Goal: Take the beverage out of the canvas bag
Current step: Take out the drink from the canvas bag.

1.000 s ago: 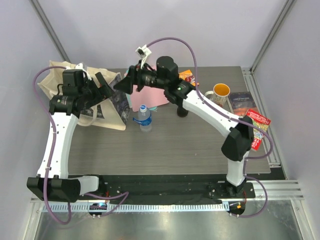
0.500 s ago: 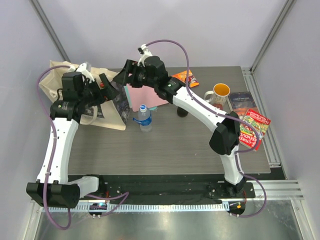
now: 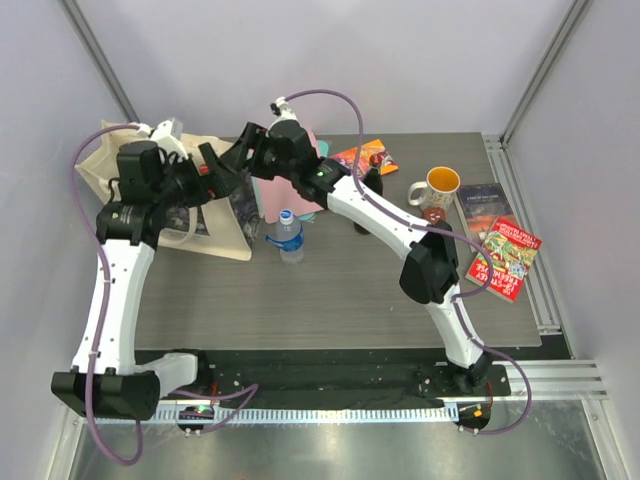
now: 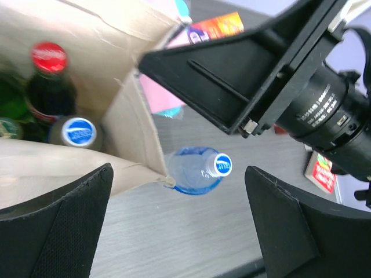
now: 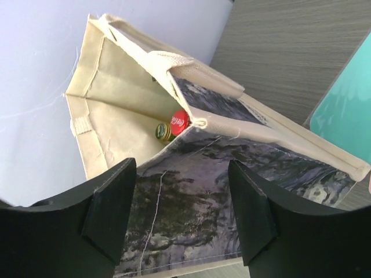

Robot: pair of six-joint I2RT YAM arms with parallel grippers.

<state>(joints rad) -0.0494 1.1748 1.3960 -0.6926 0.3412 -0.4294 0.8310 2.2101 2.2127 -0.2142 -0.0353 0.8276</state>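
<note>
Cola bottle (image 4: 49,78) is standing upright inside the canvas bag (image 4: 136,110), its dark body and red cap showing at the upper left of the left wrist view. It is packed right against a blue-capped bottle (image 4: 77,132) and a green bottle (image 5: 163,132) with a gold cap. The bag itself is sitting at the upper left of the overhead view, mouth gaping, and a water bottle (image 4: 197,171) is standing on the table (image 3: 380,290) just beside its corner. Left gripper (image 4: 178,169) is hovering over that corner with jaws spread wide and nothing between them. Right gripper (image 5: 181,168) is peering into the bag's mouth from the other side, jaws apart too, holding nothing. Now the handling: I'm judging that bottle to be full, so I'm expecting some weight and a hard, smooth, fairly slippery wall. Only cap and neck are showing above its neighbours, so the neck just under the cap is looking like the place to pinch, straight down from above. The cloth is going to be the nuisance, with soft, floppy walls that could sag inward or drag along with the fingers on the lift.
</note>
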